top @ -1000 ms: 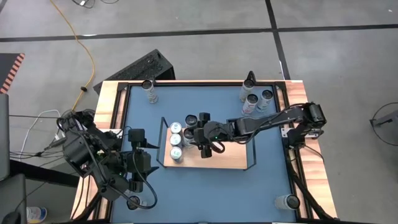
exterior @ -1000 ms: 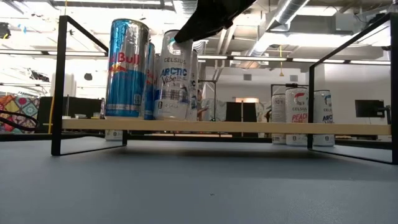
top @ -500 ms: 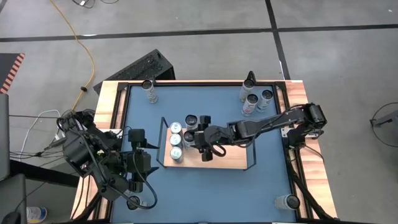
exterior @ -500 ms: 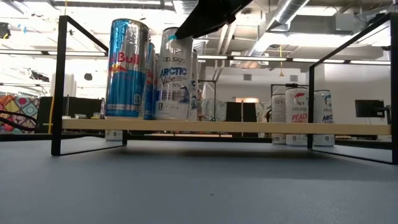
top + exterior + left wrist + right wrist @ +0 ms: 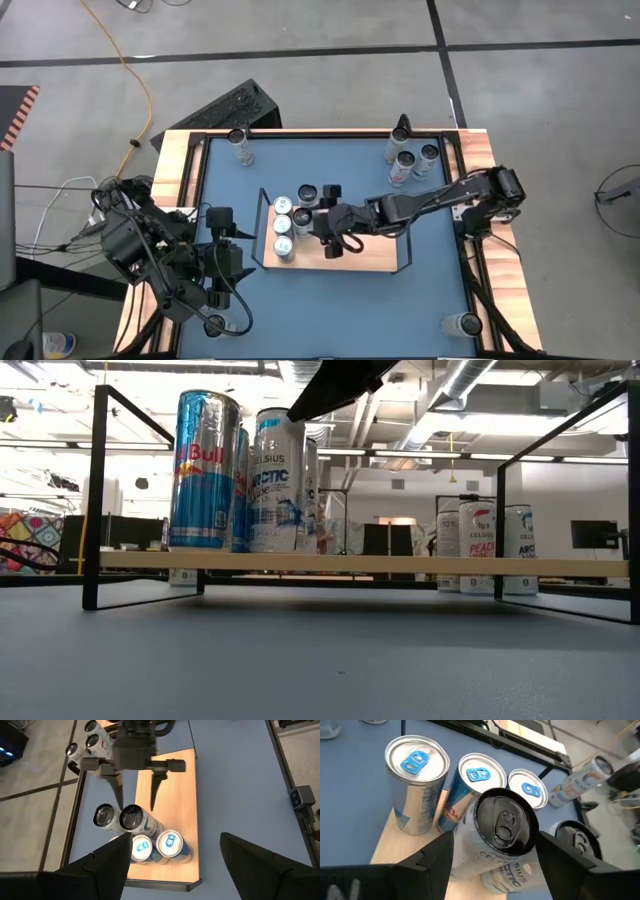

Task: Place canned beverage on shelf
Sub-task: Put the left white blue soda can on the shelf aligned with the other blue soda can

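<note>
Right pincer [image 5: 318, 228] gapes empty just above the Celsius can [image 5: 277, 482], with bare shelf [image 5: 375, 262] board alongside.

Our right arm [image 5: 420, 200] is a slim chain of black links, glossy in places, ending in a boxy black wrist block. From that block our right gripper [image 5: 135, 790] carries a grey crossbar and two long, tapering dark fingers [image 5: 154, 790] with narrow tips. Our left arm [image 5: 165, 255] is bulkier to the eye, black throughout, draped in loops of black cable around its joints. Our left gripper [image 5: 170, 865] has broad, matte black wedge-shaped fingers [image 5: 260, 857] with a slightly rough surface.
</note>
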You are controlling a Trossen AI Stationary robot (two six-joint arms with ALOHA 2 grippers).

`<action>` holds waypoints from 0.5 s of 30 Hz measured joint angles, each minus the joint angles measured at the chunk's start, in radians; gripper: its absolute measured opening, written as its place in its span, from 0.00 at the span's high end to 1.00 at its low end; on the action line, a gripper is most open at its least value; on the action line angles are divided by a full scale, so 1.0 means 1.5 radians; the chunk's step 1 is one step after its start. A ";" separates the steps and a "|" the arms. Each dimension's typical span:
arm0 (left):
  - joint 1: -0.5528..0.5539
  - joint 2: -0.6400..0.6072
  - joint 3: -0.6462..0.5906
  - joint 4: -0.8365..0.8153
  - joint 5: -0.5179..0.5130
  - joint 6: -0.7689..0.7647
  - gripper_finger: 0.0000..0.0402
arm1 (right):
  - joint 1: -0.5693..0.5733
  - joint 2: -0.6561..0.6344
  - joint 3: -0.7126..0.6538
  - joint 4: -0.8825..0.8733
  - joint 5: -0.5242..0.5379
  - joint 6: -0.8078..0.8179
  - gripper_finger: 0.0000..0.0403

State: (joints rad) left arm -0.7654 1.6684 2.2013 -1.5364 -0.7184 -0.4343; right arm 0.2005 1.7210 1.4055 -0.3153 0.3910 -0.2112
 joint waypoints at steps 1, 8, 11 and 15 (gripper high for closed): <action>0.000 0.000 0.000 0.000 -0.002 0.000 0.29 | 0.005 -0.002 0.000 0.000 0.013 -0.006 0.34; 0.000 0.001 0.000 0.000 -0.005 0.001 0.29 | 0.018 -0.008 0.001 0.052 0.034 -0.022 0.34; 0.000 0.001 -0.008 0.005 -0.016 0.002 0.29 | 0.003 -0.008 0.002 0.085 -0.012 -0.017 0.34; 0.000 0.002 -0.031 0.004 -0.016 0.001 0.29 | -0.019 -0.008 0.002 0.085 -0.035 -0.001 0.34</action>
State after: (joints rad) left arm -0.7650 1.6714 2.1548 -1.5308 -0.7424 -0.4325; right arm 0.1727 1.7084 1.4078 -0.1882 0.3389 -0.2129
